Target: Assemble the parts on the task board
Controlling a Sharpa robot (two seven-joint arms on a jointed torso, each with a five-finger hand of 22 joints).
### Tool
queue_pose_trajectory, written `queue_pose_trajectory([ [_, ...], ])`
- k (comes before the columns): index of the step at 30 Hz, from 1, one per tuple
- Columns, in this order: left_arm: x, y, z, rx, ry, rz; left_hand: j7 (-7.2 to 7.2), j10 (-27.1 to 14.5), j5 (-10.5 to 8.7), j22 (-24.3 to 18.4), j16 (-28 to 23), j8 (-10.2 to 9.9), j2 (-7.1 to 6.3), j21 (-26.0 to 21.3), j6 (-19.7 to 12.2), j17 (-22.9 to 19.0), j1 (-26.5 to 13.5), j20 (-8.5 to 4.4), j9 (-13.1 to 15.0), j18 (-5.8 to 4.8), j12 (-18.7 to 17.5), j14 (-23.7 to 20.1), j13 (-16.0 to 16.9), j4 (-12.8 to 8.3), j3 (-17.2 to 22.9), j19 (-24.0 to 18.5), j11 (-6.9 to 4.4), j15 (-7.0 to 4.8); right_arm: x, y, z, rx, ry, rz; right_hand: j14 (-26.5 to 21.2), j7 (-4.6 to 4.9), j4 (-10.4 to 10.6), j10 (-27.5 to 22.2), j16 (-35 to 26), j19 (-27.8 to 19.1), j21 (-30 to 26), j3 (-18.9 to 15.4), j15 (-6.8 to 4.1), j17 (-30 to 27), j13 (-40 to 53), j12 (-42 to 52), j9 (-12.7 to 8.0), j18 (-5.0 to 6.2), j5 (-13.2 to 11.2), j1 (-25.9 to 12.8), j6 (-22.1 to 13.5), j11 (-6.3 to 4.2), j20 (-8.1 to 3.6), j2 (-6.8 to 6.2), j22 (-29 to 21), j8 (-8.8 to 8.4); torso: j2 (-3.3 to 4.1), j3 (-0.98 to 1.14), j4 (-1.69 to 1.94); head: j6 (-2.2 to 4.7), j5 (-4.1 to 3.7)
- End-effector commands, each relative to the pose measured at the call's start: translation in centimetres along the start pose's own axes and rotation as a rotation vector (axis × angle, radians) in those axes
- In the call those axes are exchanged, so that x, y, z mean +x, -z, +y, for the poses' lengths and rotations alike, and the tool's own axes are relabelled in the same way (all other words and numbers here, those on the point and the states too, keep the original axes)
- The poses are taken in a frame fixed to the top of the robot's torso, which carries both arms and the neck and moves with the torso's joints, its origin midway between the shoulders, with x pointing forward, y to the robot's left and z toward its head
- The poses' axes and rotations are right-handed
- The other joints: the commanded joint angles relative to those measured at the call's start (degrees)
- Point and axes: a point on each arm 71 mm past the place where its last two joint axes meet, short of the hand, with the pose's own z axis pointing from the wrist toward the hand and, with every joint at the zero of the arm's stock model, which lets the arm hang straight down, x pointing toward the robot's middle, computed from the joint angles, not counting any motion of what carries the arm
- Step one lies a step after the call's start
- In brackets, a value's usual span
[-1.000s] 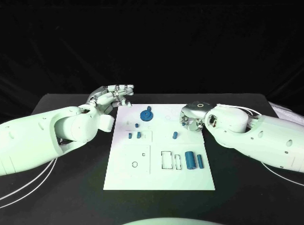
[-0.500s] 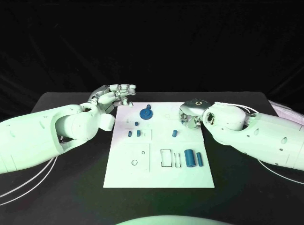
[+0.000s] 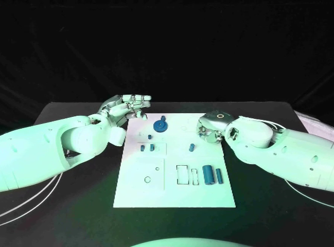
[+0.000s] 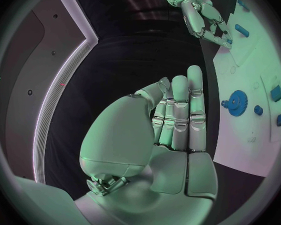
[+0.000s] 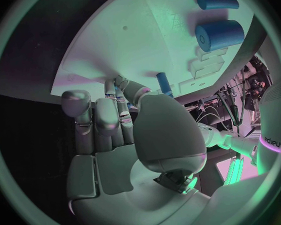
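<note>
White task board lies mid-table; we read no writing on it. We count one large blue gear with a smaller blue piece against it, one thick cylinder, one thinner cylinder beside it, and at least four small pegs. Left hand hovers at the board's far left corner, fingers together, holding nothing. Right hand sits at the right edge; we cannot tell its grip.
</note>
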Motion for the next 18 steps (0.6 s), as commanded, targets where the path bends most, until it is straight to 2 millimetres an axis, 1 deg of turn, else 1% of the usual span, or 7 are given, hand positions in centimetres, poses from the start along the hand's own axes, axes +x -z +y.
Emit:
queue_pose_trajectory([
  [1, 0.3, 0.0, -0.1, 0.004, -0.007, 0.043, -0.11, 0.0, 0.26, 0.0, -0.3, 0.3, -0.07, 0.4, 0.0, 0.0, 0.6, 0.0, 0.0, 0.63, 0.0, -0.4, -0.1, -0.4, -0.1, -0.5, -0.37, -0.2, 0.0, 0.3, 0.7, -0.031, -0.045, -0.035, 2.0, 0.02, 0.1, 0.3, -0.1, 0.4, 0.3, -0.3, -0.19, -0.1, 0.0, 0.1, 0.1, -0.42, -0.3, -0.1, 0.3, 0.11, -0.06, 0.26, 0.1, 0.21, 0.04, 0.02, -0.05, 0.05, 0.09],
  [7, 0.1, 0.0, 0.0, 0.0, -0.008, 0.045, -0.06, 0.0, 0.24, 0.2, -0.3, 0.4, -0.08, 0.5, -0.1, -0.1, 0.6, -0.03, -0.1, 0.61, 0.0, -0.3, -0.2, -0.6, 0.0, -0.5, -0.34, -0.2, -0.8, 0.8, 0.2, -0.019, -0.07, -0.07, 2.0, 0.06, 0.2, 0.3, -0.1, 0.4, 0.4, -0.4, -0.16, -0.2, 0.0, 0.0, 0.1, -0.44, -0.3, -0.3, 0.3, 0.18, -0.04, 0.28, 0.2, 0.18, 0.01, 0.01, -0.11, 0.12, -0.02],
  [10, 0.1, 0.0, 0.0, -0.002, -0.008, 0.046, -0.06, 0.0, 0.24, 0.2, -0.3, 0.4, -0.08, 0.5, -0.1, -0.1, 0.6, -0.03, -0.1, 0.61, 0.0, -0.3, -0.2, -0.6, 0.0, -0.5, -0.34, -0.2, -1.2, 1.1, 0.2, -0.025, -0.08, -0.084, 2.0, 0.13, 0.3, 0.4, 0.0, 0.6, 0.6, -0.6, -0.13, 0.0, -0.1, -0.1, 0.2, -0.49, -0.3, -0.6, 0.3, 0.26, -0.02, 0.29, 0.5, 0.15, 0.03, 0.01, -0.05, 0.13, -0.02],
  [13, 0.0, 0.0, 0.0, -0.005, -0.005, 0.045, -0.04, -0.1, 0.23, 0.3, -0.2, 0.4, -0.07, 0.6, -0.1, -0.1, 0.5, -0.03, -0.1, 0.6, 0.0, -0.3, -0.2, -0.6, 0.0, -0.6, -0.31, -0.18, -1.6, 1.5, 0.4, -0.043, -0.094, -0.096, 2.0, 0.18, 0.5, 0.4, 0.1, 0.6, 0.7, -0.7, -0.08, 0.1, -0.1, -0.2, 0.2, -0.52, -0.3, -0.7, 0.3, 0.33, 0.0, 0.26, 0.7, 0.12, 0.07, 0.03, 0.0, 0.13, 0.0],
  [18, -0.2, 0.0, 0.0, -0.009, -0.004, 0.04, 0.0, -0.1, 0.21, 0.4, -0.2, 0.4, -0.09, 0.7, -0.2, -0.1, 0.3, -0.02, -0.1, 0.57, -0.1, -0.4, -0.3, -0.6, -0.1, -0.7, -0.27, -0.14, -2.3, 2.0, 1.4, -0.078, -0.111, -0.124, 2.0, 0.27, 0.6, 0.5, 0.3, 0.8, 1.1, -0.9, -0.04, 0.3, -0.2, -0.3, 0.2, -0.61, -0.3, -1.0, 0.3, 0.43, 0.04, 0.22, 1.2, 0.09, 0.03, 0.05, -0.04, 0.16, 0.14],
])
